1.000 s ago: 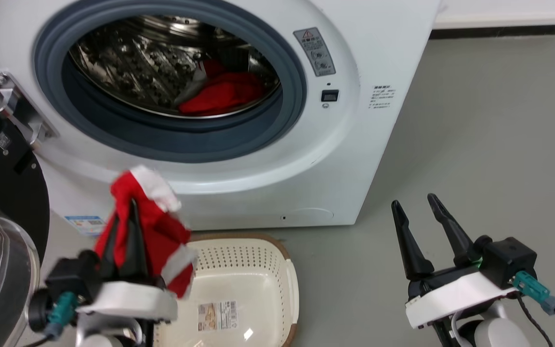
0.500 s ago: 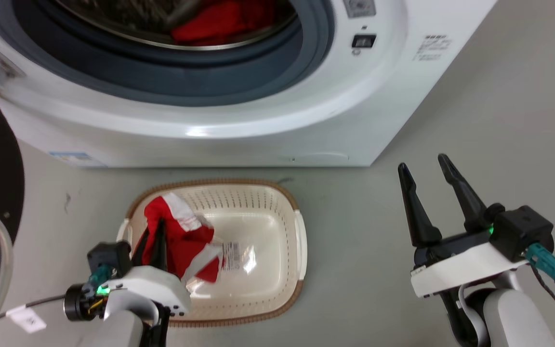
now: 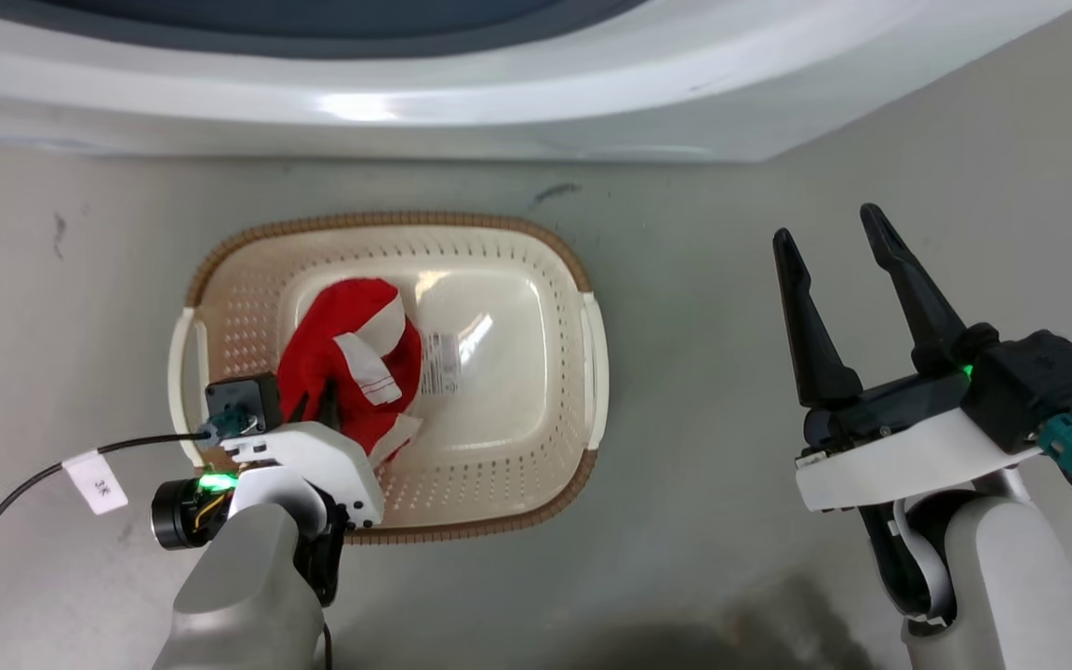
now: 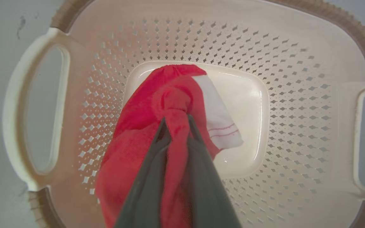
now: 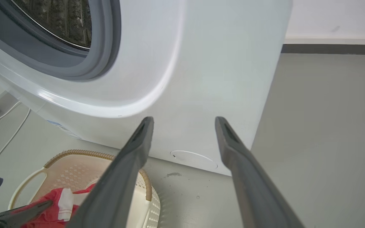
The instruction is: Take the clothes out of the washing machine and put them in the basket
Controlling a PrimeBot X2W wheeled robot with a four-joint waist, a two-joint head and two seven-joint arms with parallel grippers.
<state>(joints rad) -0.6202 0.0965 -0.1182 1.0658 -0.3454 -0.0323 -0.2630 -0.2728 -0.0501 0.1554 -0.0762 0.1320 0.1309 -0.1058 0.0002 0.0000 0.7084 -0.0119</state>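
The red garment [image 4: 157, 104] with white trim hangs low inside the basket [image 3: 499, 233], over its cream base, with a fold pinched between the closed fingers of the left pincer [image 4: 176, 122]. The basket stands on the grey floor [image 3: 703, 307] just before the washing machine [image 3: 499, 102]. The right pincer [image 3: 826, 225] hovers well aside, spread wide and empty. This looks like the drop-off: next the left pincer should open and lift clear without snagging the cloth.

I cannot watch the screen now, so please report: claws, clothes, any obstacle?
Left claw shut on red garment, down inside basket, not yet released. Right claw open, empty, beside washing machine. Nothing blocks the basket.
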